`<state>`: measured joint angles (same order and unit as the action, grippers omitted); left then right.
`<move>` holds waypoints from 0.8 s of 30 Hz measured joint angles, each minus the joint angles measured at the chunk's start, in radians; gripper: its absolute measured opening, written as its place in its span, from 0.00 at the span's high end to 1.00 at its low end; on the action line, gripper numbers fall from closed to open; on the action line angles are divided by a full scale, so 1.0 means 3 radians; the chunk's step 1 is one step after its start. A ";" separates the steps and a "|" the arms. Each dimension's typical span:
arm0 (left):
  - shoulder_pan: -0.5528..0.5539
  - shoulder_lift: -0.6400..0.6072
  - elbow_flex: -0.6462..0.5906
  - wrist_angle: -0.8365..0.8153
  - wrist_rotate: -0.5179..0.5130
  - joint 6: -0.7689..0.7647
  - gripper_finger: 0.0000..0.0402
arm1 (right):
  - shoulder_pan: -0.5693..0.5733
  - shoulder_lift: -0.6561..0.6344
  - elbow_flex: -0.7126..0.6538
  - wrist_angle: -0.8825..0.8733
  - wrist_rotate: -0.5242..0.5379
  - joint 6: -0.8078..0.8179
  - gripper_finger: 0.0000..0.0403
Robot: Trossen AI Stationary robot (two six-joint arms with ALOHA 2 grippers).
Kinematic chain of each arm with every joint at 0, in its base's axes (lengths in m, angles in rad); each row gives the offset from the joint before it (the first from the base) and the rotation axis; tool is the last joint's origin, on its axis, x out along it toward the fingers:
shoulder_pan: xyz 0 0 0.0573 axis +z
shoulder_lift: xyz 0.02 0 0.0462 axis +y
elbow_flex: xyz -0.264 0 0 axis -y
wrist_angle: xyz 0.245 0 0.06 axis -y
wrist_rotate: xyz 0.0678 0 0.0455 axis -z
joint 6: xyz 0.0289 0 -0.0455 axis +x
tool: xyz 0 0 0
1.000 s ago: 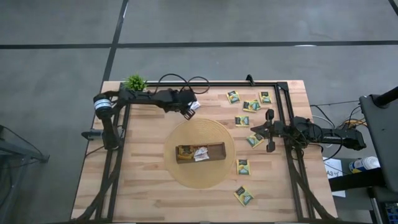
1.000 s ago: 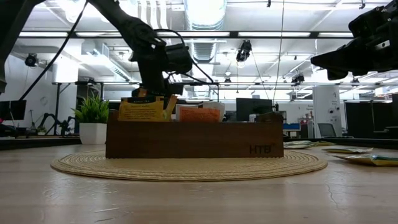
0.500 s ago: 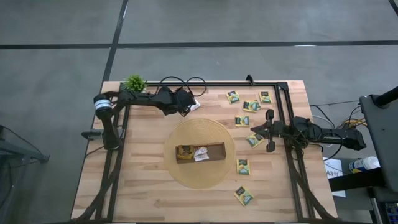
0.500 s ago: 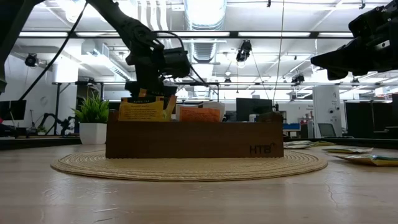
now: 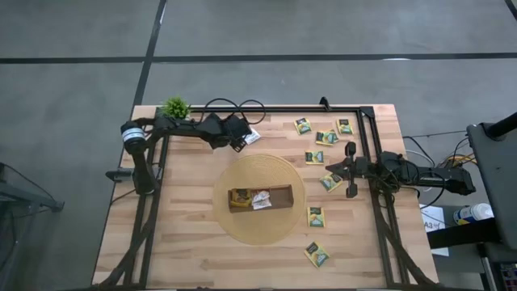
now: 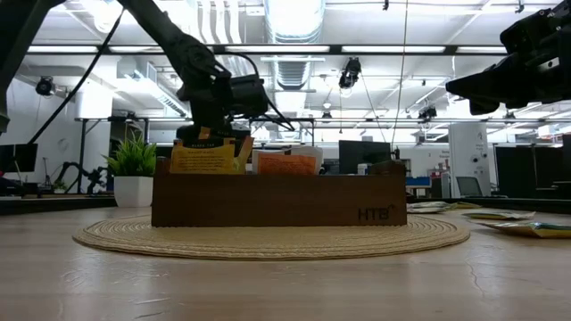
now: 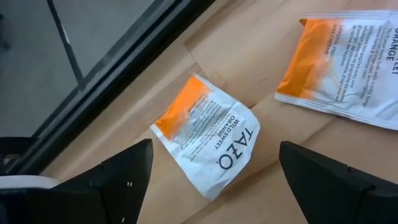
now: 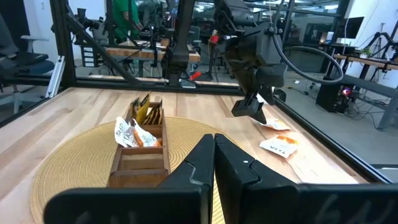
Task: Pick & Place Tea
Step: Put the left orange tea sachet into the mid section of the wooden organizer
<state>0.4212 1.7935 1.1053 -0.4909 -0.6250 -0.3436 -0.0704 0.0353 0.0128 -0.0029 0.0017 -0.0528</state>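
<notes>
Two white-and-orange tea sachets point(image 7: 208, 143) point(image 7: 348, 62) lie flat on the wood by the black rail at the table's far edge. My left gripper point(image 7: 214, 180) hangs open just above the nearer sachet, slanting down, one finger on each side, touching nothing; the high view shows it point(image 5: 240, 139) left of the sachet point(image 5: 253, 137). A brown wooden tray point(image 5: 279, 191) on a round woven mat point(image 5: 258, 170) holds a few sachets point(image 5: 260, 199). My right gripper point(image 5: 349, 171) waits shut at the table's right side.
Several green-and-yellow sachets point(image 5: 326, 137) point(image 5: 316, 216) are scattered over the right half of the table. A small potted plant point(image 5: 175, 107) stands at the far left corner. A black frame rail point(image 5: 283, 108) with looped cables runs along the far edge, close behind my left gripper.
My left gripper has drawn a little toward the table's left edge and tipped further down over the white-and-orange sachets. The sachets have stayed where they were.
</notes>
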 joint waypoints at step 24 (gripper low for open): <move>0.0161 0.0396 0.0142 0.0071 0.0169 -0.0074 0.31 | 0.0000 0.0000 0.0000 -0.0001 0.0000 0.0000 0.98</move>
<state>0.4694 1.9123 1.1478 -0.4698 -0.5743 -0.3659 -0.0704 0.0353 0.0128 -0.0031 0.0017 -0.0528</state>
